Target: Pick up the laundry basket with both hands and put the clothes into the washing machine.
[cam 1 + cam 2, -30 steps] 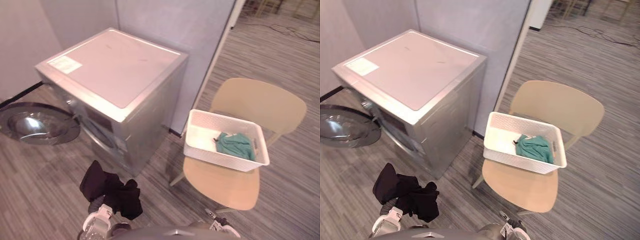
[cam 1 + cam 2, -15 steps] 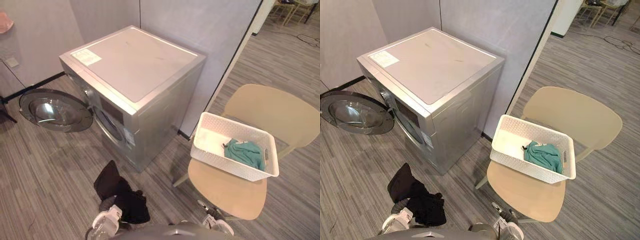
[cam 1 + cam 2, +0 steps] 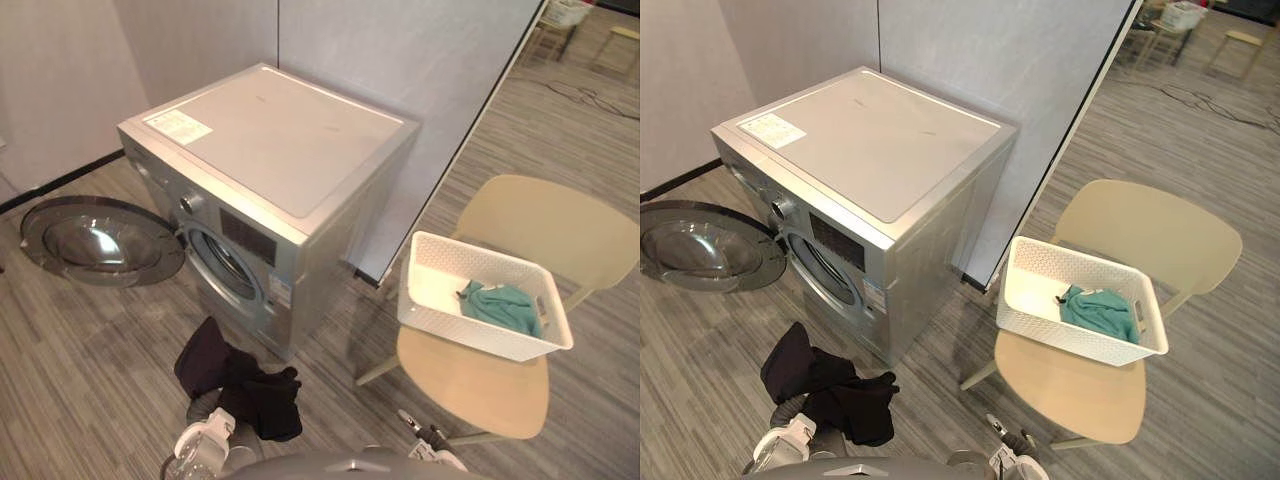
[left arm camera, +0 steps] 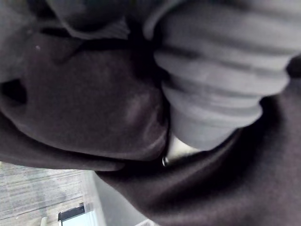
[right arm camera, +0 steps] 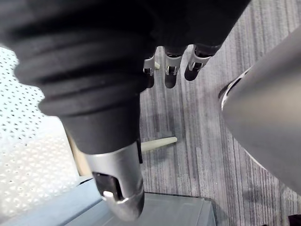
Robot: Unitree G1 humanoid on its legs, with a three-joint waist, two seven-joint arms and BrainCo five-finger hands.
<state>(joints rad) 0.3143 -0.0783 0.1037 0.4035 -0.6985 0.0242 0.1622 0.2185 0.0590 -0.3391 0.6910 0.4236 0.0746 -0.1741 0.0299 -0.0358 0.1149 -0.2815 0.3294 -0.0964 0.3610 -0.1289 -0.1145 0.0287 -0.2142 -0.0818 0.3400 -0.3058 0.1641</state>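
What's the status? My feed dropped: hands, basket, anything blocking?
Left hand under black cloth; right hand open, empty. Basket on chair, green cloth inside, untouched. Washer door open. Black cloth may hamper two-handed lift.

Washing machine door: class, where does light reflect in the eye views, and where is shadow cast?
Left eye view: pale highlights lie on the open door; right eye view: the washing machine top shows a soft sheen, and the chair darkens the floor beneath.

Left hand (image 4: 211,94) buried in black cloth (image 3: 240,385); grip unreadable. Right hand (image 3: 428,442) mostly cut by lower edge. Green garment (image 3: 500,305) half behind basket (image 3: 480,340) wall. Washer label (image 3: 180,125) print too small. Door (image 3: 700,248) clipped by right eye view's left edge.
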